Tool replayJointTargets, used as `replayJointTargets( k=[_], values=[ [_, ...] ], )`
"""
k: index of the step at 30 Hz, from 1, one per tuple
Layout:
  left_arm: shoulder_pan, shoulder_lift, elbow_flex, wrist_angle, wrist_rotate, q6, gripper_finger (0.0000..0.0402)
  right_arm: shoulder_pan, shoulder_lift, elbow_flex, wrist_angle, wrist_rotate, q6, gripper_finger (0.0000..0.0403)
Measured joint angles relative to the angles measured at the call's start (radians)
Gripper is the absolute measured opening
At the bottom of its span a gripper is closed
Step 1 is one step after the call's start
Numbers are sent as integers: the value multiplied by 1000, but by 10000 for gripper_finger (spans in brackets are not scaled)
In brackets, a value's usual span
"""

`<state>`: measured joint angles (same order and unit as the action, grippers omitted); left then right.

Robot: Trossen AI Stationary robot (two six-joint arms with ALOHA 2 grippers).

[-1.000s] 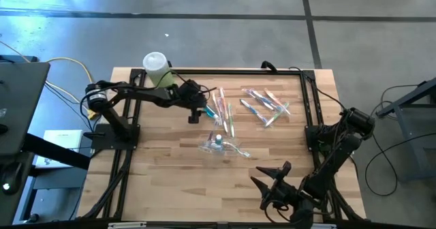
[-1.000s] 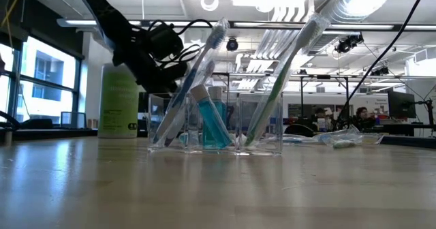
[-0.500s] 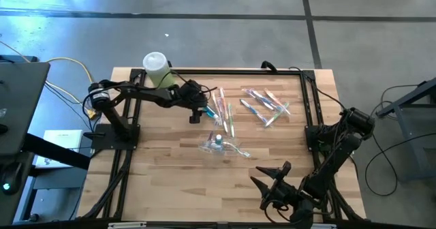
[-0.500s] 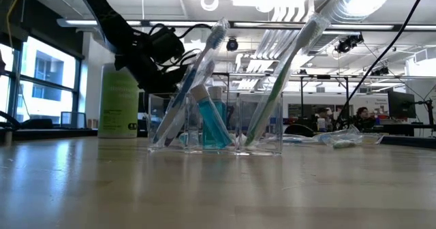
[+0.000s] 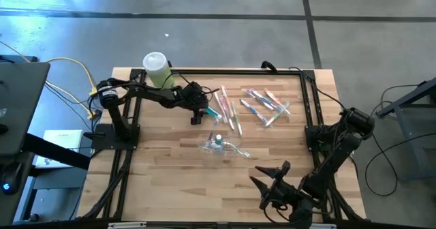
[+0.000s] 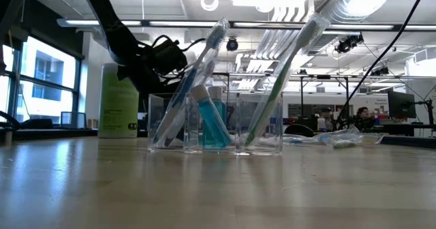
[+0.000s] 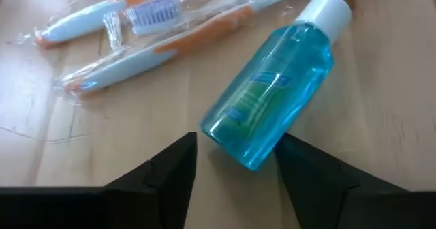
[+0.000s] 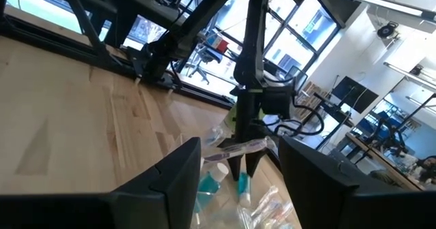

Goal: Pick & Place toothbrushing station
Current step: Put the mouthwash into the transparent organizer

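A blue mouthwash bottle (image 7: 269,93) with a white cap lies on its side on the table, also visible in the high view (image 5: 212,111). My left gripper (image 7: 235,144) is open, low over the table (image 5: 199,113), with one finger on either side of the bottle's bottom end. Wrapped toothbrushes (image 5: 230,112) lie just beyond the bottle. A clear organizer (image 5: 219,145) stands mid-table; in the low view it holds a blue toothbrush (image 6: 194,79), a green toothbrush (image 6: 283,72) and a teal bottle (image 6: 214,123). My right gripper (image 5: 272,180) is open and empty near the table's near edge. My left gripper comes in angled downward from the table's left side, and its fingers (image 7: 174,164) stand on either side of the bottle's bottom end (image 7: 242,154), lying along the bottle. I cannot tell whether they touch it. The bottle rests on its side on the table.
More wrapped toothbrushes and tubes (image 5: 267,105) lie at the far right. A pale green canister with a white lid (image 5: 156,69) stands at the far left corner. A black frame rail (image 5: 310,106) runs along the table's sides.
My left gripper has moved down a little, closing in on the blue bottle and staying open. The wrapped toothbrushes beside the bottle have shifted slightly toward the right.
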<state>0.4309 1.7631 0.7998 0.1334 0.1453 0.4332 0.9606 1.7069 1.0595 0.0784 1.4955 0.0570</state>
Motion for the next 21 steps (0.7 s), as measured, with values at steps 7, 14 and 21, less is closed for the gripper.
replayJointTargets(
  k=[7,14,21],
  values=[
    [-12,3,0,-12,4,-20,94,-1,0,0,0,-12,0,190],
    [-41,4,-2,-13,-23,14,24,-1,0,0,0,-13,0,190],
    [-73,5,-2,-1,-84,-17,20,-1,0,0,0,-14,0,190]
  ],
)
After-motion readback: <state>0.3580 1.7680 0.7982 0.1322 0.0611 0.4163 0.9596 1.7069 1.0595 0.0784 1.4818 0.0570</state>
